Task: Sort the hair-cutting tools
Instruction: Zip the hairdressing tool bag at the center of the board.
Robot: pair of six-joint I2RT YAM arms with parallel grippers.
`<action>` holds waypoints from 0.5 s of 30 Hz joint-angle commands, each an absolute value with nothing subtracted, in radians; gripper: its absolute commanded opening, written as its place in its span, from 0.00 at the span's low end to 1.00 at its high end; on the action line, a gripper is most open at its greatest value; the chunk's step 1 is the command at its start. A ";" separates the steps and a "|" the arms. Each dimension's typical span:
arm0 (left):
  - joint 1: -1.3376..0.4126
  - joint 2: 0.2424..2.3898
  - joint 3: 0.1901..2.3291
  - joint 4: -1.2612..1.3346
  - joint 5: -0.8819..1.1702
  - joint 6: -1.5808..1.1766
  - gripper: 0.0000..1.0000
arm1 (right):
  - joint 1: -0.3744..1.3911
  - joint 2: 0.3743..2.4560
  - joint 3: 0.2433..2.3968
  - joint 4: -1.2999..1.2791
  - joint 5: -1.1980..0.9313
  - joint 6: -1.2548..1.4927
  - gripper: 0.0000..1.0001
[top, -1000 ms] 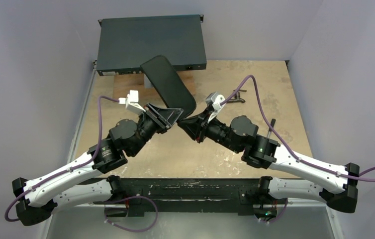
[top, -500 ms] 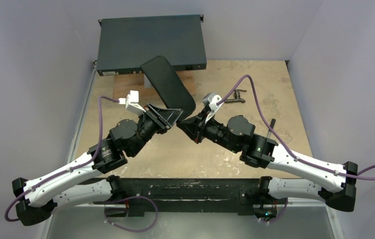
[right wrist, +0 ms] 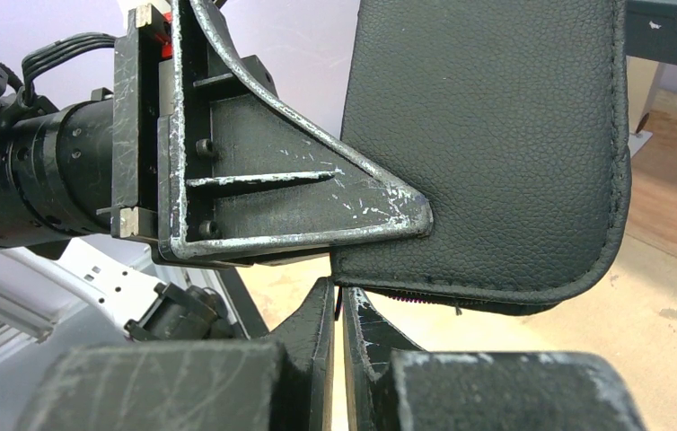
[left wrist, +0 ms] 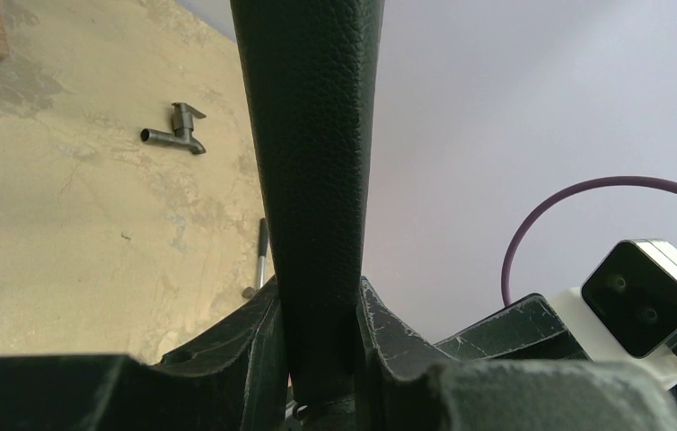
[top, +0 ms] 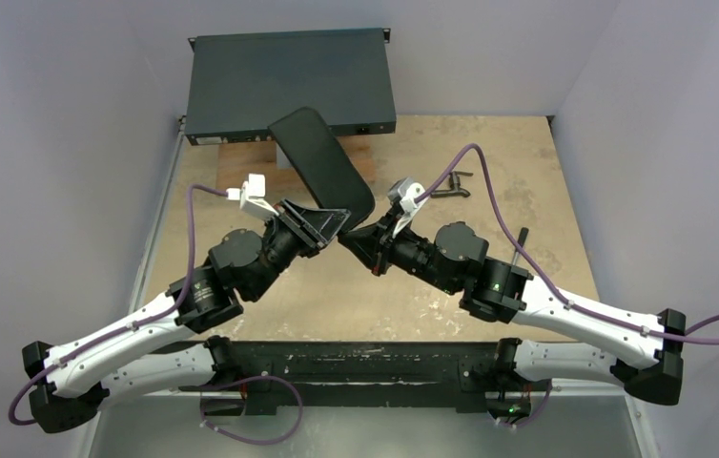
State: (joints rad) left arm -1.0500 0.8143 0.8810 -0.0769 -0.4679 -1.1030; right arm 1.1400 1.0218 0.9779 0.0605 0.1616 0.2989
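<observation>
The hair-cutting tools are out of view. A black leather pouch (top: 322, 167) is held tilted above the table, and my left gripper (top: 333, 223) is shut on its lower end. In the left wrist view the pouch (left wrist: 312, 135) rises edge-on from between the fingers of the left gripper (left wrist: 317, 310). My right gripper (top: 361, 237) meets the pouch's lower corner from the right. In the right wrist view the right gripper (right wrist: 337, 292) is shut on a thin dark zipper pull under the pouch (right wrist: 487, 135), by a line of purple zipper teeth.
A dark flat box (top: 289, 81) stands at the back, with a wooden block (top: 241, 157) in front of it. A dark T-shaped fitting (top: 451, 186) and a small hammer (top: 520, 243) lie on the right of the table. Walls close in on both sides.
My right gripper has stayed at the pouch's lower corner and closed on the zipper pull. The left gripper and pouch have stayed still.
</observation>
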 commanded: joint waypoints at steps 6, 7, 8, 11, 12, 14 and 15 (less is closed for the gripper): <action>-1.068 0.759 0.935 0.002 -0.453 -1.055 0.00 | 1.126 0.977 0.959 0.041 0.250 0.240 0.00; -1.068 0.757 0.936 0.002 -0.455 -1.051 0.00 | 1.127 0.973 0.954 0.038 0.255 0.238 0.00; -1.068 0.755 0.938 0.003 -0.458 -1.048 0.00 | 1.127 0.968 0.949 0.035 0.260 0.238 0.00; -1.068 0.754 0.945 0.002 -0.460 -1.042 0.00 | 1.126 0.955 0.939 0.022 0.257 0.237 0.00; -1.068 0.754 0.947 0.003 -0.462 -1.038 0.00 | 1.126 0.950 0.933 0.021 0.255 0.237 0.00; -1.068 0.750 0.950 0.003 -0.465 -1.031 0.00 | 1.128 0.941 0.928 0.013 0.248 0.235 0.00; -1.068 0.748 0.951 0.002 -0.469 -1.028 0.00 | 1.129 0.938 0.926 0.008 0.244 0.234 0.00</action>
State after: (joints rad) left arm -1.0676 0.8059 0.8810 -0.0792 -0.4492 -1.0786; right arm 1.1500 0.9783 0.9436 0.0608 0.1524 0.2855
